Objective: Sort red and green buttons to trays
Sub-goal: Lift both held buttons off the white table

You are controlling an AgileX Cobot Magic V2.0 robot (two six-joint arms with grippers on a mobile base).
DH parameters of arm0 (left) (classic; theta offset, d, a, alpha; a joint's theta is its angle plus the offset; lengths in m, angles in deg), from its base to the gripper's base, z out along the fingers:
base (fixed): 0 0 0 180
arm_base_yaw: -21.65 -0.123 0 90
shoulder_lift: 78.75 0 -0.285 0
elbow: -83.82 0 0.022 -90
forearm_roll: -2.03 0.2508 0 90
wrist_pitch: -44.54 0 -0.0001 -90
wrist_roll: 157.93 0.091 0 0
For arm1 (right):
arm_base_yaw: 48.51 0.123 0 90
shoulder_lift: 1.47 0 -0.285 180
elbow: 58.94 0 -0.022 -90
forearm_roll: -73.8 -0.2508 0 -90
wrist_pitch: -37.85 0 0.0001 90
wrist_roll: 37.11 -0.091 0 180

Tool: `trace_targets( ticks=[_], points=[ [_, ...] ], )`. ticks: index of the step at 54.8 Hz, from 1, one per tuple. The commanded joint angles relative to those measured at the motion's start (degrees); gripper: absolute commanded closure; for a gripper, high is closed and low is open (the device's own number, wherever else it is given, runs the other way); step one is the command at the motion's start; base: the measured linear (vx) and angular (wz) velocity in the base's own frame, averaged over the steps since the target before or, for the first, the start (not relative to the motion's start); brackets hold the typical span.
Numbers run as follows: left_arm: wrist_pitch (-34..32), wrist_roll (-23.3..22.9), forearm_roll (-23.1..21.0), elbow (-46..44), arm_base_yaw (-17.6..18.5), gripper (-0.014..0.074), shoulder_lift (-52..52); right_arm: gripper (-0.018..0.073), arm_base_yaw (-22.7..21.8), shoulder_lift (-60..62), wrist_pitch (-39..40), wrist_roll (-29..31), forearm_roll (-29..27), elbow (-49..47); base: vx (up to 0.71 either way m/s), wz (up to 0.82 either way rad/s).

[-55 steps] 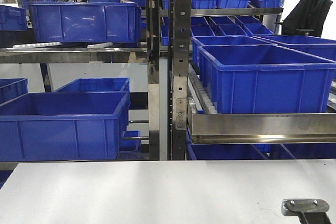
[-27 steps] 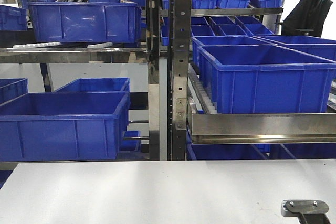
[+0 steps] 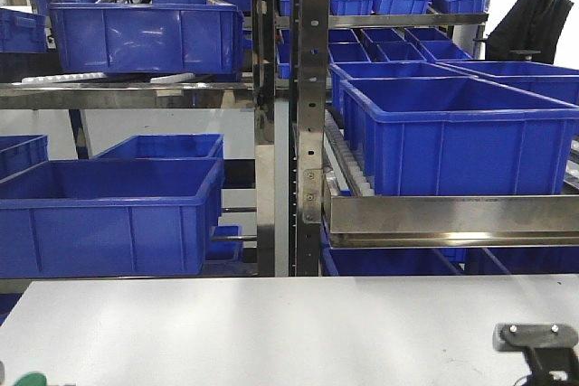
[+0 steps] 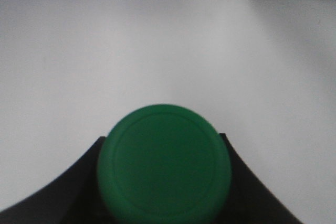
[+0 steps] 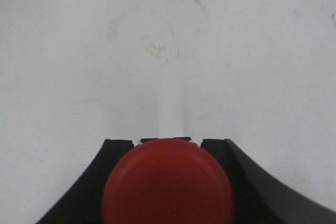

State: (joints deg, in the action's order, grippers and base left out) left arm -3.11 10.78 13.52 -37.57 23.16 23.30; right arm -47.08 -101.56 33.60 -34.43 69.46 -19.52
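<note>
Front view: matte white surface, glossy blue crates on steel racks. A grey bolted bracket of the right arm shows at lower right.
Left wrist view: left pincer clenched on green button, a smooth round dome at lower centre between curved black fingers.
Right wrist view: right pincer grips red button, a round dome at bottom centre over the scuffed surface.

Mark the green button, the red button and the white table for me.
green button [image 4: 164, 163]: left wrist view, middle of its dome cap.
red button [image 5: 168, 182]: right wrist view, middle of its dome cap.
white table [image 3: 271, 332]: front view, bare top near the middle.
</note>
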Motion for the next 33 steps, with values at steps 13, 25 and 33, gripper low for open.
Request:
trace_targets(
  ticks=[13, 25, 33],
  points=[
    [2.28, -2.9, 3.66, -1.03, 0.54, 0.0596, -18.58, 0.0571, 4.71, 16.62, 2.9, 5.62, 0.6, -1.46, 0.0, 0.0],
    [12.89, -13.58, 12.0, -6.78, 2.05, 0.0596, -29.44, 0.0568, 11.45, 25.99, 7.69, 4.65, -0.99, -1.46, 0.0, 0.0],
    [22.14, -21.91, 21.01, -14.45, 4.48, 0.0596, -34.24, 0.0568, 13.78, 31.53, 7.89, 5.35, -0.79, -3.22, 0.0, 0.0]
  ],
)
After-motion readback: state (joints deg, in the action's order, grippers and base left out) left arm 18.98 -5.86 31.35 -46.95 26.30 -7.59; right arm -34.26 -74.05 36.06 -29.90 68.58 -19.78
